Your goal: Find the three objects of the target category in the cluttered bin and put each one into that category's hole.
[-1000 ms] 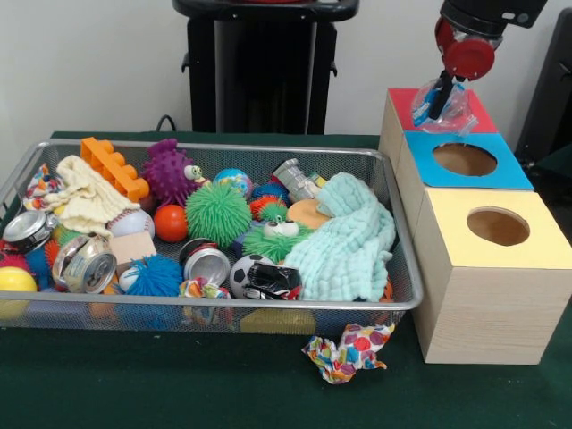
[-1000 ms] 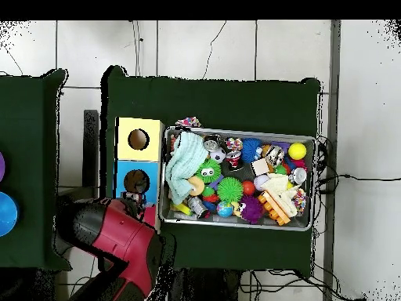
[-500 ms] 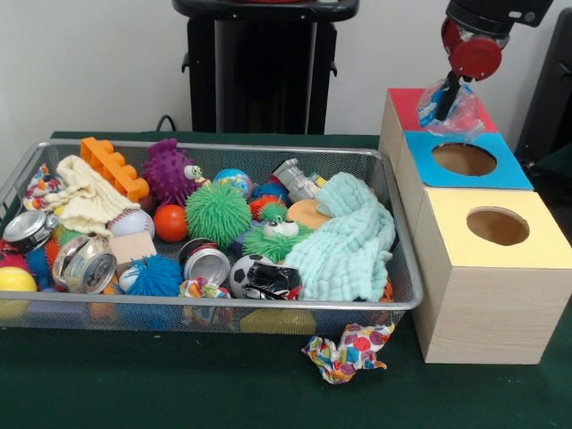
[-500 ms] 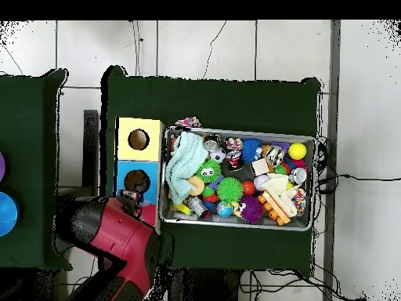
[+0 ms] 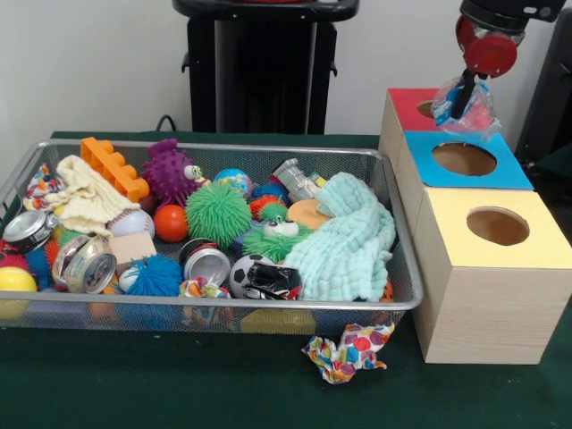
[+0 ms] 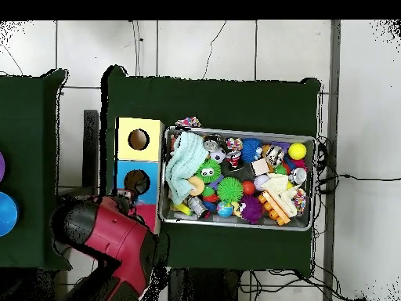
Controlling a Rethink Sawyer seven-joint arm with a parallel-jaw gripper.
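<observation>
My gripper (image 5: 462,100) hangs over the red-topped box (image 5: 413,105) at the far right and is shut on a crumpled clear plastic piece (image 5: 483,117). The plastic bulges around the fingers and partly hides the red box's hole. In front of it stand the blue-topped box (image 5: 465,159) and the yellow-topped box (image 5: 497,227), each with a round hole. The wire bin (image 5: 404,268) on the left is full of clutter. Seen from overhead, the red arm (image 6: 110,239) covers the gripper beside the red box (image 6: 149,214).
The bin holds crushed cans (image 5: 88,264), spiky balls (image 5: 217,213), a mint cloth (image 5: 344,241), an orange brick (image 5: 113,167) and a soccer ball (image 5: 248,271). A crumpled colourful wrapper (image 5: 350,350) lies on the green table in front of the bin. A black stand (image 5: 264,71) rises behind it.
The gripper has carried the clear plastic piece to the right and slightly up, staying over the red box. Nothing in the bin has moved.
</observation>
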